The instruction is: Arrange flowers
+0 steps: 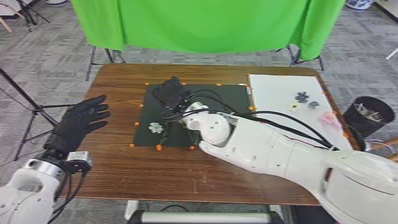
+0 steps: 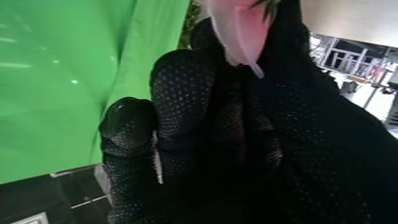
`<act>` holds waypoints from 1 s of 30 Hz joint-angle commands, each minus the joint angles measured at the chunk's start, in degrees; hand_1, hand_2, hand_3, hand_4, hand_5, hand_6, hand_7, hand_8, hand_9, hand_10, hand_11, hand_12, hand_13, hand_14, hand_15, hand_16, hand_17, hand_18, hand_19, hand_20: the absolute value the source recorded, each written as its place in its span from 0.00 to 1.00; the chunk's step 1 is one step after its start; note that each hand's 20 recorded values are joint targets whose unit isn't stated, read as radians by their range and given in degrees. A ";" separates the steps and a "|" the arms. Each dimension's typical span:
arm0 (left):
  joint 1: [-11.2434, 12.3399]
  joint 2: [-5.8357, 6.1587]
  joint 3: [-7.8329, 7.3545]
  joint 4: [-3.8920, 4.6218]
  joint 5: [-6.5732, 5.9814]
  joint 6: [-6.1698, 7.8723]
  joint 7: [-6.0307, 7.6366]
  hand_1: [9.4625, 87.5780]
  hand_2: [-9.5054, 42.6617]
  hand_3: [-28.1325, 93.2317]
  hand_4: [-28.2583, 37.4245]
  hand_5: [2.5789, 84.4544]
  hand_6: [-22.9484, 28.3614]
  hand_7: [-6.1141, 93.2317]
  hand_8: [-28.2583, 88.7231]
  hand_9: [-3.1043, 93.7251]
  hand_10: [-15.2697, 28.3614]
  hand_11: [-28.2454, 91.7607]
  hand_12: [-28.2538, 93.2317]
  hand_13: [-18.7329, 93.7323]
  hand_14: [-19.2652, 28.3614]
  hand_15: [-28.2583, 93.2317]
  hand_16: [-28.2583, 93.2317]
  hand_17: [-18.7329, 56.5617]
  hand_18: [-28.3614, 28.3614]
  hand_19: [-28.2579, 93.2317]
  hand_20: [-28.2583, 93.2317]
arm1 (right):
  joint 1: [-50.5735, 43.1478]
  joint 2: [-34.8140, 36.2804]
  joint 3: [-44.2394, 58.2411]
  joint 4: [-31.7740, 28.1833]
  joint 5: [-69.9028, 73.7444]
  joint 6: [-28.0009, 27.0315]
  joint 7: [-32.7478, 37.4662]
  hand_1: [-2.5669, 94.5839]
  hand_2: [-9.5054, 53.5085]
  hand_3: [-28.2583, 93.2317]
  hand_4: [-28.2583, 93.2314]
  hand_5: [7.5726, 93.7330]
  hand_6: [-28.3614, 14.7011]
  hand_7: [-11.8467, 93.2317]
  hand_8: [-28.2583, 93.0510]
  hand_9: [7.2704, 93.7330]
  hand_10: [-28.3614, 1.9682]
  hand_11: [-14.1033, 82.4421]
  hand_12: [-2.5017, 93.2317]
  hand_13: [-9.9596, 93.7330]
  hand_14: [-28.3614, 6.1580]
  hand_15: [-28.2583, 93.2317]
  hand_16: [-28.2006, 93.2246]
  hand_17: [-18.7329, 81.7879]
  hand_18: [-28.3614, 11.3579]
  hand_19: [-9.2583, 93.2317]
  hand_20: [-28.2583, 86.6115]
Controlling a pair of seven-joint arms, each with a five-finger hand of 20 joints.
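"Pink flower, pinched in your right hand above the dark mat. Are you nearly done?"

"Still early for you, I'd judge. You have one white flower lying on that mat. On the white sheet you have a pale yellow flower, some dark flowers and another pink flower, probably left to place."

"And your left hand?"

"Spread, fingers straight, by the tabletop's left edge. It holds nothing."

"What are you working on?"

"Your tabletop is brown wood, with orange markers round the mat. You have a black bin beside it, a green cloth hanging beyond, and grey carpet underneath."
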 commanded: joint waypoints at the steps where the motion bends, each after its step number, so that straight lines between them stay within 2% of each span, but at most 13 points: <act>1: 0.08 -0.05 0.12 0.09 0.11 -0.56 -0.46 0.24 0.04 0.80 0.06 0.31 0.52 0.32 0.13 0.26 0.62 0.49 0.36 0.32 0.68 0.55 0.23 0.15 0.88 0.63 0.32 | -0.20 -0.49 0.84 -0.80 -1.50 -1.67 0.58 0.49 0.00 0.88 0.00 0.66 0.74 0.59 0.20 0.86 0.78 0.33 0.50 0.79 0.71 0.77 0.45 0.54 0.25 0.98 0.59; 7: -0.14 -0.10 0.33 0.29 0.32 -0.82 -0.23 0.24 0.04 0.80 0.06 0.31 0.52 0.32 0.13 0.26 0.62 0.49 0.36 0.32 0.68 0.55 0.23 0.15 0.88 0.63 0.32 | -0.38 -0.42 1.17 -1.08 -1.45 -2.93 0.57 0.48 0.00 0.88 0.00 0.65 0.73 0.59 0.20 0.85 0.78 0.34 0.49 0.78 0.71 0.77 0.44 0.53 0.25 0.98 0.59; 11: -0.66 -0.17 0.52 0.40 0.39 -1.05 -0.68 0.23 0.03 0.80 0.06 0.31 0.52 0.32 0.13 0.26 0.62 0.49 0.36 0.32 0.68 0.55 0.23 0.15 0.88 0.63 0.32 | -0.45 -0.36 1.22 -1.05 -1.41 -3.11 0.98 0.47 0.00 0.83 0.00 0.65 0.73 0.60 0.20 0.82 0.75 0.42 0.43 0.78 0.71 0.78 0.44 0.53 0.26 0.97 0.60; 20: 0.08 -0.24 0.03 0.16 0.26 -0.87 -0.61 0.23 0.03 0.80 0.06 0.30 0.52 0.31 0.13 0.26 0.62 0.49 0.36 0.31 0.68 0.55 0.23 0.15 0.88 0.63 0.32 | -0.25 0.02 1.80 -2.67 -1.34 -3.95 1.81 0.47 0.00 0.82 0.00 0.64 0.73 0.60 0.20 0.80 0.73 0.45 0.40 0.77 0.71 0.78 0.43 0.53 0.26 0.97 0.60; 25: 2.07 -0.35 -1.30 -0.48 -0.04 -0.09 -0.12 0.23 0.03 0.80 0.06 0.31 0.52 0.32 0.13 0.26 0.62 0.49 0.36 0.31 0.68 0.55 0.23 0.15 0.88 0.63 0.32 | -2.02 0.96 6.87 -6.52 -3.41 -3.83 -0.32 0.43 0.00 0.84 0.00 0.63 0.73 0.59 0.20 0.78 0.69 0.50 0.36 0.77 0.71 0.78 0.43 0.53 0.26 0.97 0.60; 30: 4.92 -0.79 -2.56 -1.20 -0.71 1.00 1.28 0.23 0.03 0.80 0.06 0.31 0.52 0.32 0.13 0.26 0.62 0.49 0.36 0.32 0.68 0.55 0.23 0.15 0.88 0.63 0.32 | -4.74 4.37 14.21 -13.12 -5.21 -5.93 -4.14 0.42 0.00 0.85 0.00 0.63 0.72 0.57 0.21 0.76 0.67 0.52 0.32 0.76 0.70 0.79 0.43 0.52 0.25 0.97 0.60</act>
